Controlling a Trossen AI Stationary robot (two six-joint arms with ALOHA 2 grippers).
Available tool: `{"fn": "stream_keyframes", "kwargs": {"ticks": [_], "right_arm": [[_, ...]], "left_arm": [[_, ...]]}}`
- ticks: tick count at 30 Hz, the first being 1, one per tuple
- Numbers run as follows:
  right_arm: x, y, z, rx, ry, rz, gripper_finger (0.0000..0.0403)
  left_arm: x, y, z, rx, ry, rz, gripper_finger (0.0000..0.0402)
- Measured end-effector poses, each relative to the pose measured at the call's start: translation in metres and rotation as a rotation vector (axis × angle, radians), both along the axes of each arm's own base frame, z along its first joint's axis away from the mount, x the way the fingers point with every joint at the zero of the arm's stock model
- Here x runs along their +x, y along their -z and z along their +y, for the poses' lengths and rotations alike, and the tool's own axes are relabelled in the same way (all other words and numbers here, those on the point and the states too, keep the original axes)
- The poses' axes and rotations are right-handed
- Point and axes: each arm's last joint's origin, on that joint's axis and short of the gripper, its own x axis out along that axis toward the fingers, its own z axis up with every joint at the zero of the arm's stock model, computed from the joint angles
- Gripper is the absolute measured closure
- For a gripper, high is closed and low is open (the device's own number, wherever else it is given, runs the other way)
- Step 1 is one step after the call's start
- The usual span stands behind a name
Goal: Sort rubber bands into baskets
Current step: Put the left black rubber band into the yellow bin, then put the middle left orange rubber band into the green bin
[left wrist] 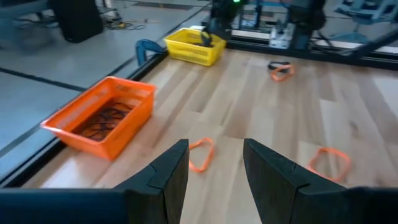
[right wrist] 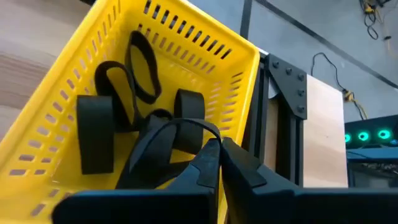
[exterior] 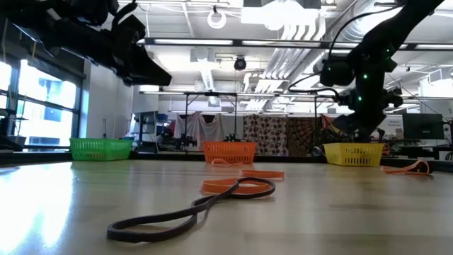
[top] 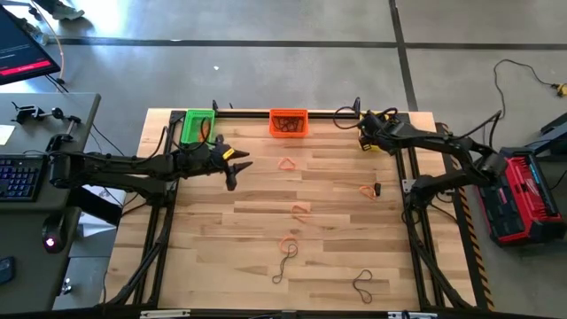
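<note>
a robotics lab or workshop. the wooden tabletop (top: pixel 328 230) sits in a black metal frame on a bare concrete floor (top: pixel 266 71), with cables trailing across it. beside the tabletop's left edge is a desk with a lit keyboard (top: pixel 19 177) and a monitor (top: pixel 22 49). the low view shows exposed ceiling ducts (exterior: pixel 297 32), strip lights, large windows (exterior: pixel 42 99) and patterned cloths (exterior: pixel 272 138) hung behind.

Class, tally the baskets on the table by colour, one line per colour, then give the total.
Green basket: 1
Orange basket: 1
Yellow basket: 1
Total: 3
</note>
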Motion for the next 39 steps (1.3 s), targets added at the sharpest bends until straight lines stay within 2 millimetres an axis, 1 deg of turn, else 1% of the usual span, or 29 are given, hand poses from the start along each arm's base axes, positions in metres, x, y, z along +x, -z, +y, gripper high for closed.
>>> {"fn": "stream_keyframes", "kwargs": {"ticks": [3, 6, 10, 13, 17, 20, 23, 27, 32, 36, 39], "right_arm": [[-0.001, 0.001, -0.001, 0.010, -0.002, 0.005, 0.0389], [0.001, -0.003, -0.001, 0.023, -0.021, 0.017, 0.0359], [0.008, -0.022, -0.001, 0.040, -0.044, 0.035, 0.0300], [0.019, -0.040, 0.004, 0.039, -0.087, 0.032, 0.0257], [0.041, -0.056, 0.020, 0.052, -0.209, -0.017, 0.0219], [0.061, -0.058, 0.040, 0.082, -0.346, -0.099, 0.0207], [0.080, -0.053, 0.068, 0.115, -0.502, -0.194, 0.0206], [0.100, -0.043, 0.113, 0.185, -0.723, -0.347, 0.0206], [0.115, -0.029, 0.174, 0.217, -0.983, -0.545, 0.0206], [0.127, -0.014, 0.211, 0.205, -1.098, -0.587, 0.0206], [0.140, -0.003, 0.227, 0.214, -1.131, -0.566, 0.0206]], "left_arm": [[0.000, 0.000, -0.001, -0.009, 0.029, -0.002, 0.0257], [0.000, 0.000, -0.001, -0.011, 0.029, -0.003, 0.0257], [0.000, 0.000, -0.001, -0.014, 0.033, -0.005, 0.0257], [0.001, 0.000, -0.002, -0.028, 0.049, -0.009, 0.0258], [0.006, 0.004, -0.006, -0.053, 0.097, -0.007, 0.0267], [0.014, 0.007, -0.011, -0.032, 0.157, -0.018, 0.0282], [0.021, 0.011, -0.015, 0.006, 0.188, -0.017, 0.0302], [0.029, 0.013, -0.018, 0.049, 0.218, -0.042, 0.0329], [0.033, 0.015, -0.022, 0.079, 0.246, -0.058, 0.0358], [0.034, 0.016, -0.026, 0.080, 0.262, -0.056, 0.0372], [0.034, 0.016, -0.028, 0.078, 0.269, -0.057, 0.0378]]}}
